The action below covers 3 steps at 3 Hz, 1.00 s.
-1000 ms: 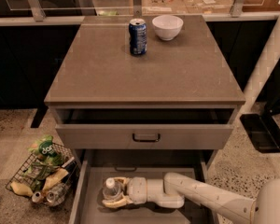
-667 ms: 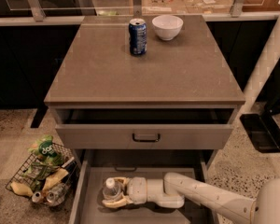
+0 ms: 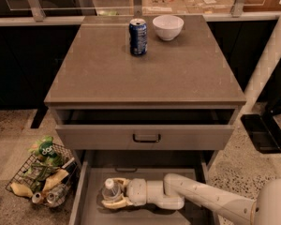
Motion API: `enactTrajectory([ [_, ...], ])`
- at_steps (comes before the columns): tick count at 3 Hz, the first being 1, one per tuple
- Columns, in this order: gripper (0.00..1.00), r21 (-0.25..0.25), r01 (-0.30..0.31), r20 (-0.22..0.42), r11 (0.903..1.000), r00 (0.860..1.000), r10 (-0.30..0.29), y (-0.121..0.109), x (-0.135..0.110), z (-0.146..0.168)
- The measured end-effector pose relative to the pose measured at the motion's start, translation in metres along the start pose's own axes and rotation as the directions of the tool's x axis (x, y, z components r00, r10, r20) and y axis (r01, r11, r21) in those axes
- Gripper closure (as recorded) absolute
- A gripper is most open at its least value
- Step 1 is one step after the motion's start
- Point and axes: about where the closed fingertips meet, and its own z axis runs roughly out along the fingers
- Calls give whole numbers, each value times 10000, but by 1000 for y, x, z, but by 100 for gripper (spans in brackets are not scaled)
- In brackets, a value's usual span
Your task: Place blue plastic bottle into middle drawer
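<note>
The blue plastic bottle (image 3: 111, 191), clear with a white cap, stands upright inside the middle drawer (image 3: 145, 175), which is pulled out wide and shows its pale grey floor. My gripper (image 3: 113, 194) is low inside this drawer at its left side. Its yellowish fingers (image 3: 117, 204) are open around the bottle's body. The white arm (image 3: 201, 201) reaches in from the lower right. The bottle's base is hidden by the fingers.
Above, the drawer with the black handle (image 3: 146, 138) stands slightly open and overhangs the back of the middle drawer. A dark blue soda can (image 3: 138, 36) and a white bowl (image 3: 167, 27) stand on the countertop. A wire basket of litter (image 3: 44, 175) sits on the floor at the left.
</note>
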Motion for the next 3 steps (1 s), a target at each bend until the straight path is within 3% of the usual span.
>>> enactTrajectory([
  [1,15,-1,0,1,10000,10000,0,0,0,0],
  [2,0,-31,-5,18,10000,10000,5,1,0,2],
  [3,0,-33,-5,19,10000,10000,5,1,0,2],
])
